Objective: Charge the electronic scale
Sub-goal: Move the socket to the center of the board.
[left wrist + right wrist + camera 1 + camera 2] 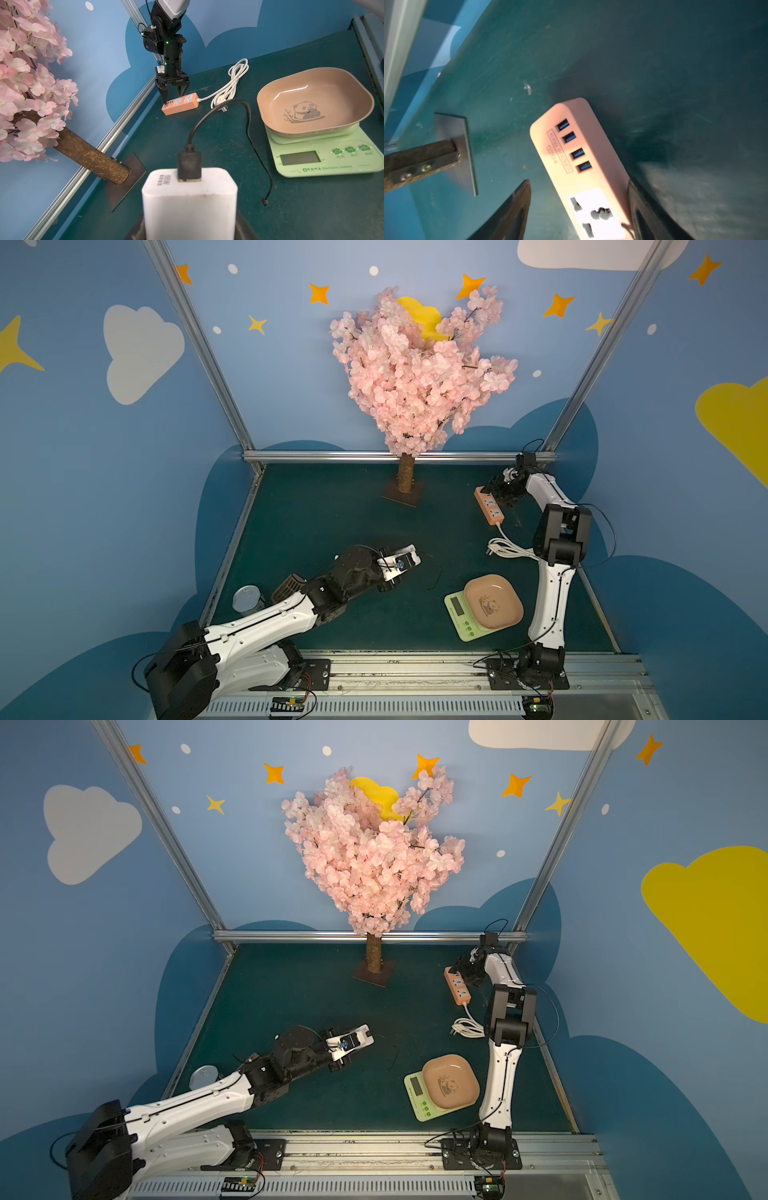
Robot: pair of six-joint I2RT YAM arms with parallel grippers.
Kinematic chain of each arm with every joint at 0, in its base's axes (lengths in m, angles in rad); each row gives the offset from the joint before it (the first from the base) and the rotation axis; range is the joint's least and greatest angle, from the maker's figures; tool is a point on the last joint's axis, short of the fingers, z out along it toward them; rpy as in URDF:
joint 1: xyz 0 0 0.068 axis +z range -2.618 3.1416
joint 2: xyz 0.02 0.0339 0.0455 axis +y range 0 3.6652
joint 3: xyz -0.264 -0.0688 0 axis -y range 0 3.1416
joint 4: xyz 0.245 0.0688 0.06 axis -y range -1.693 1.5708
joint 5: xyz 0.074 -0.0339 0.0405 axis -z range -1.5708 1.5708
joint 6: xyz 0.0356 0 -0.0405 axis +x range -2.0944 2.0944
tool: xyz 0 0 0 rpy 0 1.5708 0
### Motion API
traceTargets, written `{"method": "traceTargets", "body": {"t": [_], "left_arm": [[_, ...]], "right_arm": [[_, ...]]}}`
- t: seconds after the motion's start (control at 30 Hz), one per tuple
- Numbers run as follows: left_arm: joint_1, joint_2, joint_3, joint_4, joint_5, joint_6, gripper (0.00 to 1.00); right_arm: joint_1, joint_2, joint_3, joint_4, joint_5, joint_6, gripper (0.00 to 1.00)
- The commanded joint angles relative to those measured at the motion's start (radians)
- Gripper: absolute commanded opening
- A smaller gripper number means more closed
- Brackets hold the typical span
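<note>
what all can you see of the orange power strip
The power strip is a peach-orange bar with rounded corners, smooth like plastic. One end carries four blue USB ports in a row, then two white outlet faces; nothing is plugged in. A white cord leaves the other end, coiled, its plug lying on the green mat. The strip lies flat near the back right corner. The open right gripper straddles its USB end; one finger looks to touch its side.

Both top views look down from high; wrist views sit close, sharing the power strip (180, 107)
</note>
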Motion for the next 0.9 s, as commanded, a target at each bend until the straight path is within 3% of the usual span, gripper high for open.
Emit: {"method": "traceTargets", "body": {"t": [0.0,0.2,0.67,0.87], "left_arm": [[-0.003,-0.005,-0.005,0.003,-0.005,-0.011,0.36],[-0.006,-0.007,-0.010,0.003,-0.013,-0.011,0.36],[-0.008,-0.043,-0.040,0.004,-0.023,-0.014,0.36],[-0.008,-0.026,-0.042,0.022,-0.019,-0.014,0.36]], "right_arm": [[0.050,-0.015,-0.005,-0.013,-0.089,-0.032,0.72],[0.131,-0.067,-0.087,0.004,-0.126,-0.060,0.72],[0.292,-0.283,-0.441,0.117,-0.158,-0.059,0.69],[0.337,-0.392,-0.502,0.083,-0.146,-0.069,0.66]]}}
